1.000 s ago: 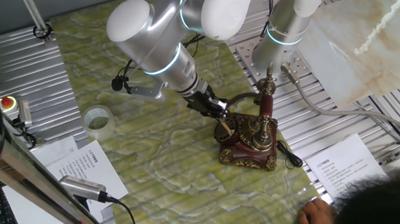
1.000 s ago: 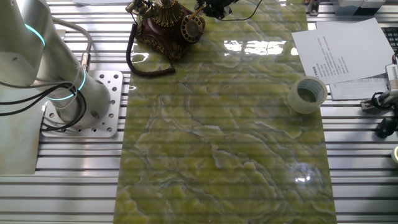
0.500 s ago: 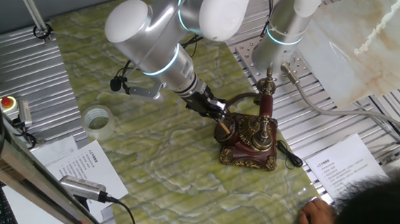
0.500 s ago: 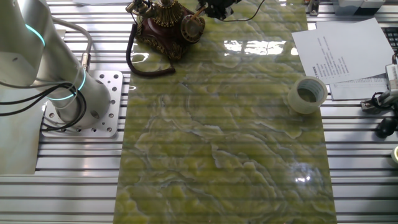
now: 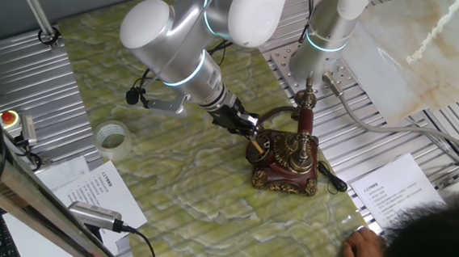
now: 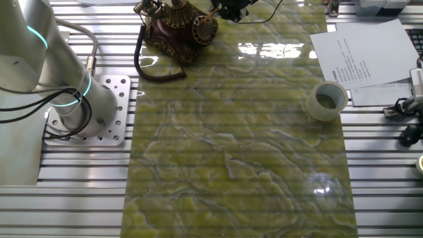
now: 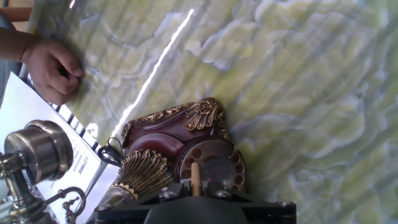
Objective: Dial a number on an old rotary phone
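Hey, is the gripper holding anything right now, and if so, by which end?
Yes: the gripper holds a small wooden stick by its rear end; the free tip reaches onto the dial of the rotary phone.

The old rotary phone [image 5: 286,159] stands upright on the green marbled tabletop, at about two o'clock from the table's centre in one fixed view. Its body is dark red-brown with brass-gold scrollwork at the corners. The round dark dial [image 7: 214,167] tilts on its front face. The red-and-brass handset [image 5: 304,117] rests on the tall cradle, and a black cord [image 6: 153,66] loops beside the base.
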`<state>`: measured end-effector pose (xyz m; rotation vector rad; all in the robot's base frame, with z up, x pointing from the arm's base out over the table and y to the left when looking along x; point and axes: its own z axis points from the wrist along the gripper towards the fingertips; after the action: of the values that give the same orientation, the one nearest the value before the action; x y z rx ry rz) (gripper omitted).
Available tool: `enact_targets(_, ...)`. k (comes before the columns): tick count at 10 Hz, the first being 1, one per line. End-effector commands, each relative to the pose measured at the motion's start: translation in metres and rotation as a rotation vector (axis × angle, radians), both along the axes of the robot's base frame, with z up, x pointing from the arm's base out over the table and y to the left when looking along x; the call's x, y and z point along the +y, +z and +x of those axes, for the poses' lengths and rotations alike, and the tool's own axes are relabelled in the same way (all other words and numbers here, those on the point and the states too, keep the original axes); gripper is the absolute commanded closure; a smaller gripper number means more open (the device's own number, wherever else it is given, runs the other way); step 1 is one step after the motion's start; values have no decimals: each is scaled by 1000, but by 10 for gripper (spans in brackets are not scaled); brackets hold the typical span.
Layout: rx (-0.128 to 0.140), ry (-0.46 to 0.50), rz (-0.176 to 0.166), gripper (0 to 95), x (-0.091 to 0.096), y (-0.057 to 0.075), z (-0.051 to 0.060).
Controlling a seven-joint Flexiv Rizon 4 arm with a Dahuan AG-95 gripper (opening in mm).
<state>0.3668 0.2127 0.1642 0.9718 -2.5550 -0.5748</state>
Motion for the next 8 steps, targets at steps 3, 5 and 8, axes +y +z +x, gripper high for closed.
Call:
enact_targets(3, 24, 16, -11, 950, -1, 7, -1)
enact_targets(5, 28, 26, -18, 950, -3, 8, -4)
enact_targets(8, 31, 35, -15, 950, -7, 8, -9)
